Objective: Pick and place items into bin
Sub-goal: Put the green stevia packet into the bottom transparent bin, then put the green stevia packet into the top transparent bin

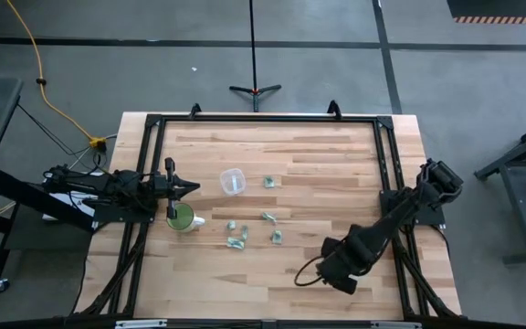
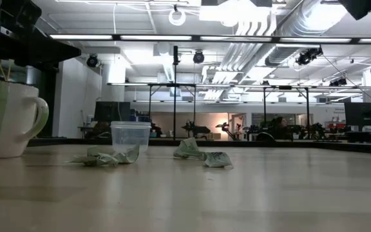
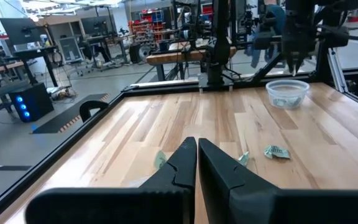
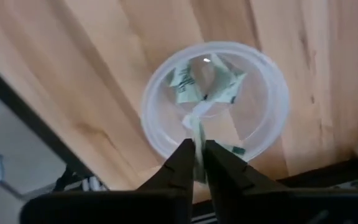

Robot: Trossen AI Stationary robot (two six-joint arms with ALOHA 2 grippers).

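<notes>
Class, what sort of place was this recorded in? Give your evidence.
Probably a robotics lab or industrial workshop: exposed ceiling ducts, workbenches with equipment, concrete floor around the wooden table.

- The mug (image 2: 5,119) in my low view is cut off by the left edge.
- From above, the items (image 1: 236,242) are too small for me to count surely.
- The left gripper (image 3: 196,142) half hides one piece (image 3: 160,160).
- The right gripper (image 4: 199,144) covers the near rim of the bin (image 4: 272,81); the wrappers inside (image 4: 197,87) are blurred together.
</notes>
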